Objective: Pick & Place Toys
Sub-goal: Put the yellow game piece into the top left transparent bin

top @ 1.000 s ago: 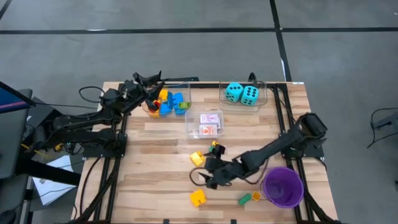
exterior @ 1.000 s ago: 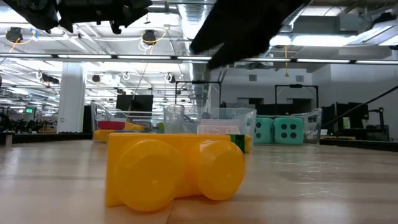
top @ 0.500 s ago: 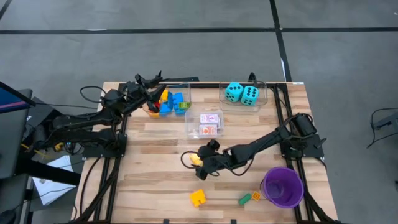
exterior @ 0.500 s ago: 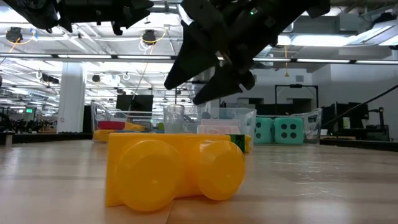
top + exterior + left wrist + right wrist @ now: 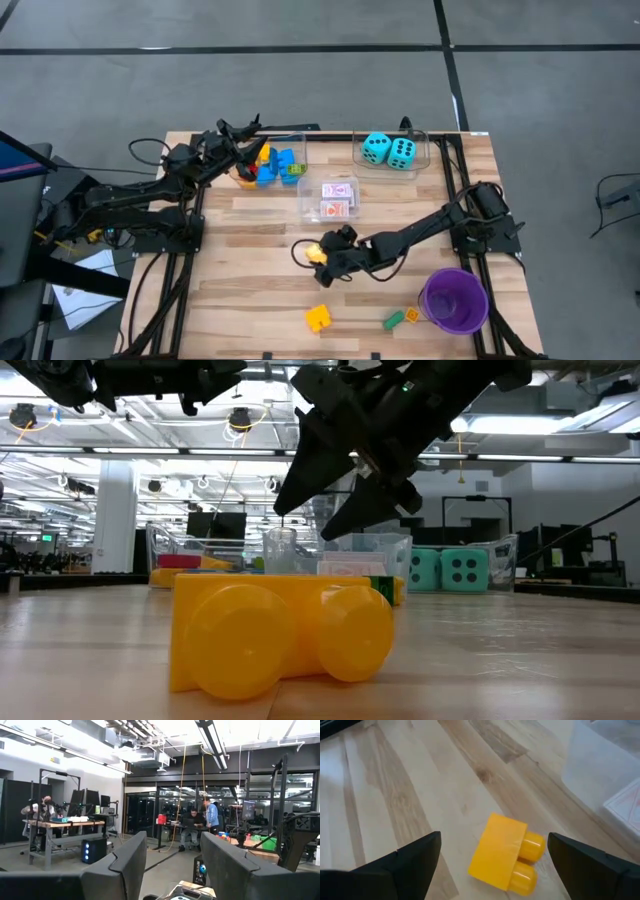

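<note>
right end effector (image 5: 322, 253) has slid inward, open over yellow brick (image 5: 506, 853); no legible writing.

Glossy plastic brick (image 5: 505, 852), matt wood table (image 5: 395, 795)

dice (image 5: 389, 150): turquoise, black dots
cup (image 5: 454, 300): purple
brick beside cup (image 5: 395, 321): green
card packs (image 5: 338, 199): one purple and white, one red and white
table (image 5: 250, 250): pale wood grain

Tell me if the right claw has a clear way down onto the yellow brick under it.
Probably yes. The right claw hangs open above the yellow brick, which lies between its fingers on bare table, nothing on or against it.
</note>
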Robot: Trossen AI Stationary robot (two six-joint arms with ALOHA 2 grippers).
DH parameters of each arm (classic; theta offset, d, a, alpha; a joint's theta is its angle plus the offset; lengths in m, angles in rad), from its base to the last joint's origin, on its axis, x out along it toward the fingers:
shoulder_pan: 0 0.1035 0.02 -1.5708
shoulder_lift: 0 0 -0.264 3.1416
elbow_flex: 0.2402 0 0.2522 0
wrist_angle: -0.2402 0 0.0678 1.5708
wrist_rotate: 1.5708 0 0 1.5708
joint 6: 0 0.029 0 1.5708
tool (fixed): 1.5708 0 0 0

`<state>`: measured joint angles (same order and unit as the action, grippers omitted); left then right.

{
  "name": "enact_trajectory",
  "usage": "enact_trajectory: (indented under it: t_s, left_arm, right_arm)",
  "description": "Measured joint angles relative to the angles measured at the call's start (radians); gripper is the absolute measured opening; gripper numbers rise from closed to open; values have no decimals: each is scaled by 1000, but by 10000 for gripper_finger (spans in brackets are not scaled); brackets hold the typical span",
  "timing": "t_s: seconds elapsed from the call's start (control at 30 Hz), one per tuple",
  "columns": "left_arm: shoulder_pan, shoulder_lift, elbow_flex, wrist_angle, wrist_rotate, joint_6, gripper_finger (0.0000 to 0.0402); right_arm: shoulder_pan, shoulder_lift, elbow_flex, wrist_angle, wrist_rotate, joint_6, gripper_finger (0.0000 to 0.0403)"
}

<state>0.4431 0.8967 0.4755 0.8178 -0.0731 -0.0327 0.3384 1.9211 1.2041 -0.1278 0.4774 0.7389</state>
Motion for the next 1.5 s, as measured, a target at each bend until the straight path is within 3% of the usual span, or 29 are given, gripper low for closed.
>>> enact_trajectory:
  t_s: [0.2,0.4,0.57,0.83,1.4,1.5]
  left_arm:
    - [0,0,0,1,0,-1,182]
    - [0,0,0,3,0,-1,182]
    - [0,0,0,-2,0,-1,182]
    - [-4,0,0,-2,0,-1,182]
    - [-5,0,0,1,0,-1,182]
    - [-5,0,0,1,0,-1,182]
  right_arm:
    - [-3,91,62,-38,-25,21,357]
    - [-22,170,213,-280,-38,16,357]
    - [-19,220,280,-351,-35,13,357]
    - [-25,229,267,-398,-69,45,356]
    - [-27,228,266,-392,-87,-43,356]
    - [-19,228,266,-396,-140,-88,356]
